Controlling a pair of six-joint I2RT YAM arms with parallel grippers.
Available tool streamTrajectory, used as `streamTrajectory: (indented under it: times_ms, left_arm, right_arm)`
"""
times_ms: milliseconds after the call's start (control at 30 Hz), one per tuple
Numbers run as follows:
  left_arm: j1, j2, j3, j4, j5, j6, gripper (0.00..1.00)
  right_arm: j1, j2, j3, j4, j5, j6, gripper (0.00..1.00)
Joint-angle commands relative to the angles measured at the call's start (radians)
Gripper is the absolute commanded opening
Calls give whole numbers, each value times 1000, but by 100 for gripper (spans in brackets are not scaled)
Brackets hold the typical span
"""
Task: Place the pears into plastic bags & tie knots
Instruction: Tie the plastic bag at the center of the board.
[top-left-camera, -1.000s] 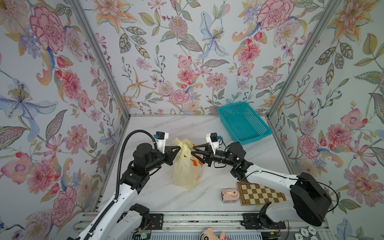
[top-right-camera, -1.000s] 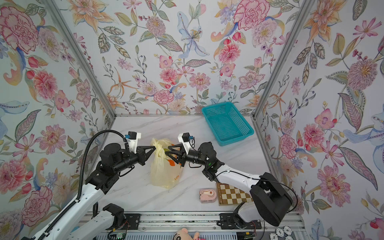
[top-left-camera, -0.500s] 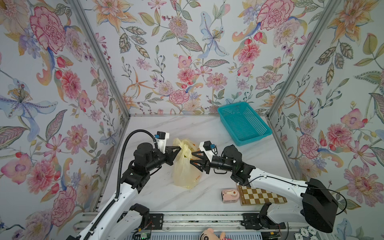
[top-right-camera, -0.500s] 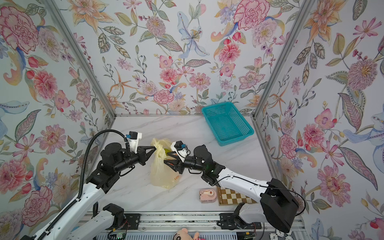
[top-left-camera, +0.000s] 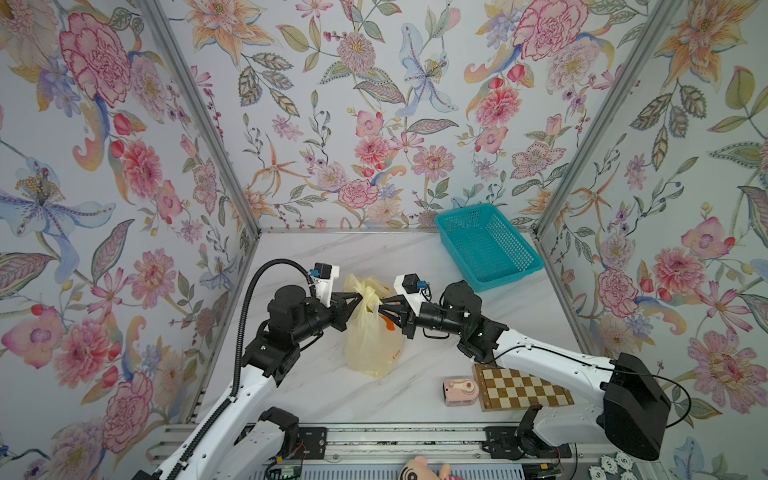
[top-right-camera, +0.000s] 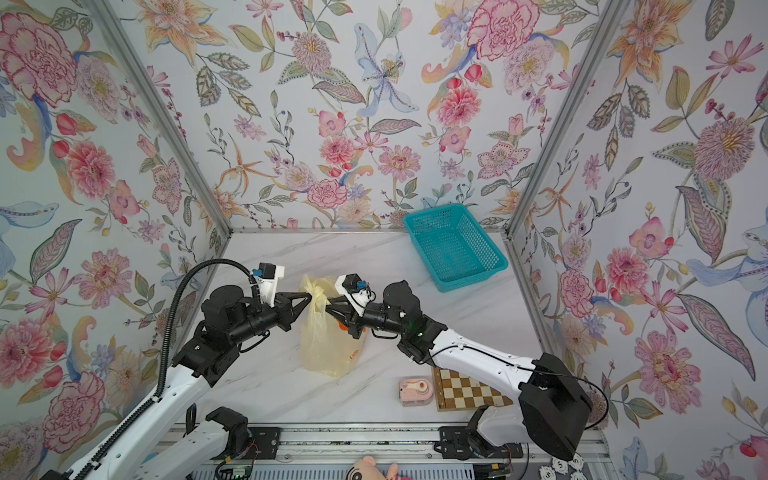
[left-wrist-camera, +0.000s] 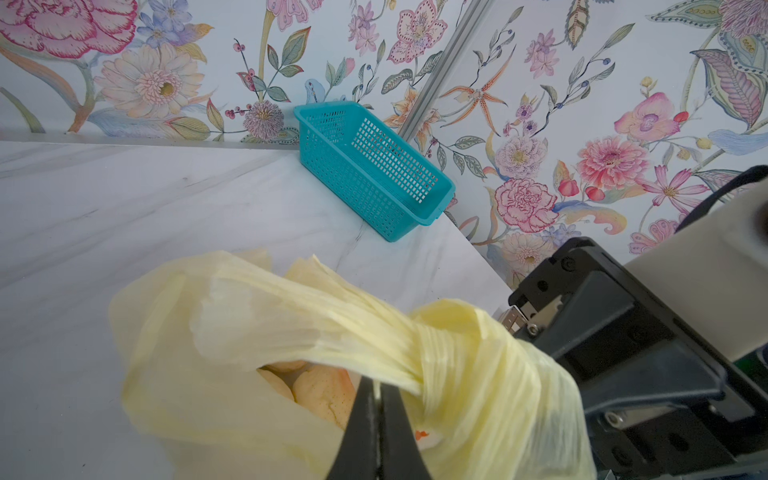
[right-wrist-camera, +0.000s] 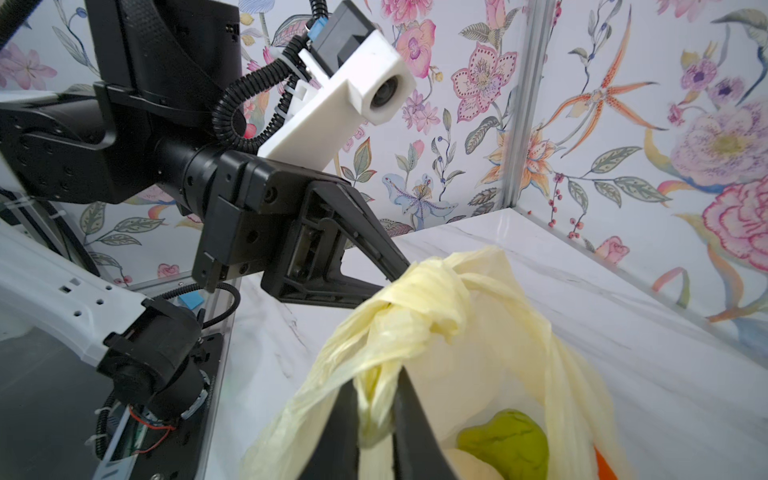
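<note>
The left gripper (top-left-camera: 357, 296) and right gripper (top-left-camera: 382, 309) meet almost tip to tip, each pinched tight on the twisted handles of the bag (top-left-camera: 370, 345). The bag hangs below them with pears (right-wrist-camera: 505, 440) inside. A basket (top-left-camera: 498, 282) sits beyond the right gripper. A chessboard (top-left-camera: 519, 388) and pink toy (top-left-camera: 459, 390) lie under its arm, well apart from the bag.

You have bright, even light with faint shadows. Your wrist views blur the plastic bag (left-wrist-camera: 257, 324) up close.
</note>
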Motion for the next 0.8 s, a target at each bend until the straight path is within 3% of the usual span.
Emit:
streamTrajectory:
  times_ms: [0, 133, 467, 633, 767]
  left_arm:
    - [8, 2, -12, 12, 11, 15, 0]
    - [16, -15, 3, -44, -75, 33, 0]
    - [92, -34, 17, -275, -485, 77, 0]
    - [174, -17, -8, -347, -621, 38, 0]
    - [252, -9, -31, -366, -645, 10, 0]
  right_arm:
    - [7, -2, 23, -19, 2, -12, 0]
    - [4, -34, 12, -93, 82, -12, 0]
    - [-33, -195, -128, -364, 449, 72, 0]
    - [-121, -310, -241, -438, 572, 165, 0]
    - [-226, -410, -313, -501, 600, 218, 0]
